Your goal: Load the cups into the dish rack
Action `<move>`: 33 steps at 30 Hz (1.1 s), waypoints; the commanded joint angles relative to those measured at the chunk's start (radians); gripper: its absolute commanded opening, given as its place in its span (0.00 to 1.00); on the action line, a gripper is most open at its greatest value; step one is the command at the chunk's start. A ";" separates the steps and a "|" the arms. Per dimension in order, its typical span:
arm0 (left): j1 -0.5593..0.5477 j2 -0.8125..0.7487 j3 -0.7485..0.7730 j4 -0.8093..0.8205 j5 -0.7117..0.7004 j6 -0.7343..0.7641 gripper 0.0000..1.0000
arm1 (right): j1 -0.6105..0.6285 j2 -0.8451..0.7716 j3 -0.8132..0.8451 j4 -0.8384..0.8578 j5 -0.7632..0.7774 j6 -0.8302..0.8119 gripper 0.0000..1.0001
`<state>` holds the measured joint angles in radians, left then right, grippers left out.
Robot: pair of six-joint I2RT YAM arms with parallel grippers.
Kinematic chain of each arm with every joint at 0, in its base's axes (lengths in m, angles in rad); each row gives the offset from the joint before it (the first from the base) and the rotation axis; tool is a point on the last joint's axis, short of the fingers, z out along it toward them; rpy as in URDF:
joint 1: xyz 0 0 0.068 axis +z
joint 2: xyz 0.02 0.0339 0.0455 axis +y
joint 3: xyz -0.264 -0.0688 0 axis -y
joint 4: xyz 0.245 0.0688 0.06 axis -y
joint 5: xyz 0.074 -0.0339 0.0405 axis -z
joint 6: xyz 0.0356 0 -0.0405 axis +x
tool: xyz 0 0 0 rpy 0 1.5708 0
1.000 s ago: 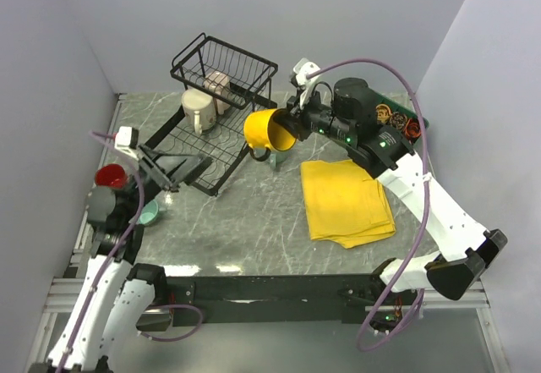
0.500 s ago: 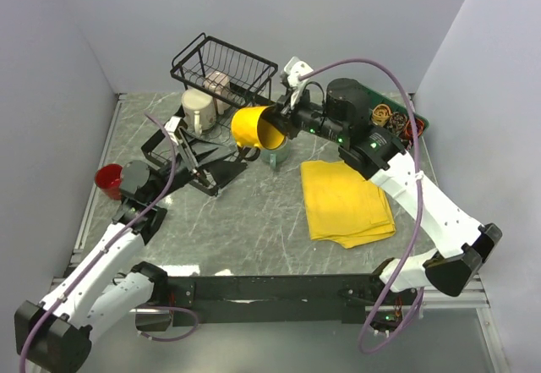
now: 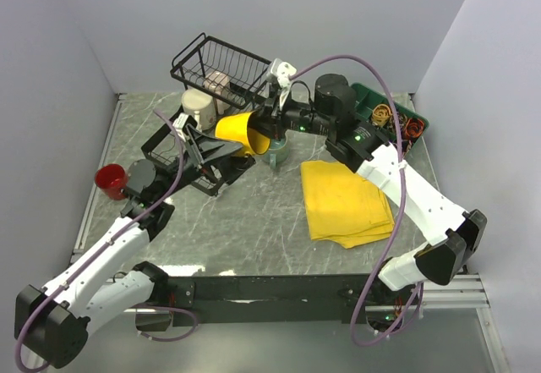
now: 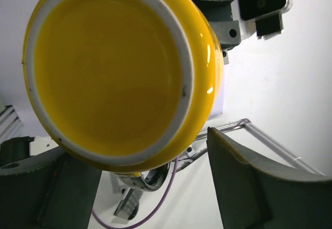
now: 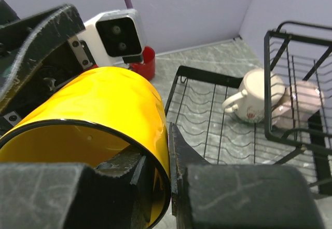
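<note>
My right gripper [image 3: 265, 128] is shut on the rim of a yellow mug [image 3: 238, 133], one finger inside and one outside [image 5: 166, 172]. It holds the mug [image 5: 104, 104] on its side in the air near the black wire dish rack [image 3: 173, 140]. My left gripper [image 3: 205, 149] is open, with its fingers on either side of the mug's base [image 4: 114, 68]. A cream floral mug [image 3: 199, 107] stands on the lower tier. A lilac-beige mug [image 3: 220, 85] sits beneath the upper basket. A red mug [image 3: 110, 180] stands on the table at the left.
A folded yellow cloth [image 3: 347, 200] lies right of centre. A green compartmented tray [image 3: 396, 116] with small items is at the back right. A teal-grey cup [image 3: 278, 150] stands below my right gripper beside the rack. Walls close in on three sides.
My left arm swung in from the left side of the table to the rack, and its open fingers now flank the yellow mug's base. My right arm carried the mug leftward.
</note>
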<state>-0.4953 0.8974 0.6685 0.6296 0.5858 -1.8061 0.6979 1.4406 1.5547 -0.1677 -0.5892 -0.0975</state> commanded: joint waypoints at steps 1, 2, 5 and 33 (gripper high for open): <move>-0.015 -0.023 0.019 0.145 -0.067 -0.056 0.78 | 0.015 -0.025 0.073 0.096 -0.037 -0.037 0.00; -0.017 -0.017 0.019 0.151 -0.069 -0.067 0.77 | 0.015 -0.020 0.083 0.096 -0.040 -0.038 0.00; -0.029 0.004 0.011 0.233 -0.076 -0.123 0.73 | 0.023 0.003 0.110 0.099 -0.058 -0.039 0.00; -0.057 -0.035 0.043 0.196 -0.132 -0.094 0.55 | 0.029 0.006 0.085 0.097 -0.146 -0.053 0.00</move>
<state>-0.5526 0.9020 0.6792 0.7273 0.5175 -1.9224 0.7170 1.5059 1.6512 -0.0971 -0.6746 -0.1547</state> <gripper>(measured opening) 0.560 0.188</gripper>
